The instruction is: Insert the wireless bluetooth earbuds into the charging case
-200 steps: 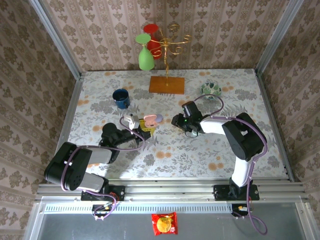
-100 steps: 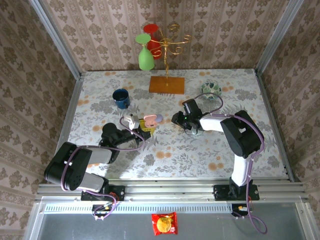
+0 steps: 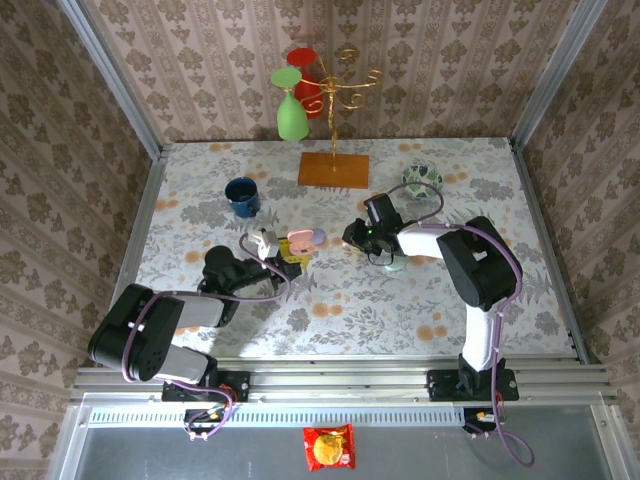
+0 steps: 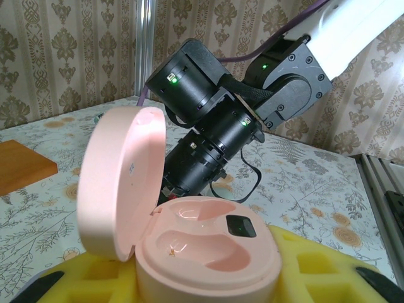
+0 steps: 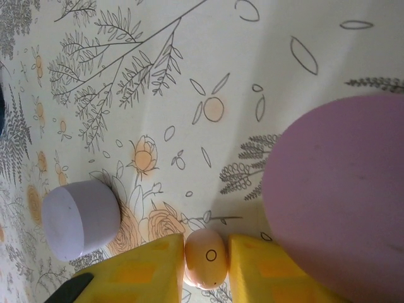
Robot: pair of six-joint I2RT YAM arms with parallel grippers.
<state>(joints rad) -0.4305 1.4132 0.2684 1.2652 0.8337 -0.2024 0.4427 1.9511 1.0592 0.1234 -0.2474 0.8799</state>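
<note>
The left pincer [image 3: 283, 252] was shut tight on the pink charging case [image 4: 208, 249], near the middle of the desk [image 3: 330, 305], a bit to the left. It held the bottom half of the case between yellow pads. I think that was so the case would not slide when something was pushed in. The lid [image 4: 120, 189] stood up, swung back on its hinge. That way the hollow beds inside faced up and were easy to reach. The beds looked empty.

To the right of the case, not touching it, the right pincer [image 5: 206, 246] was low over the desk. Its two yellow pads [image 5: 145, 271] had closed in on a tiny pink earbud [image 5: 205, 262], one pad on each side, touching it. I could not tell if the earbud was lifted or sat on the desk.

The earbud was shaped like a little egg. Its long way ran along the pads, not across them, with one round end at the tips. A small ring mark on it faced the wrist camera. Held like that, I think, the round end could go into a bed first
</note>
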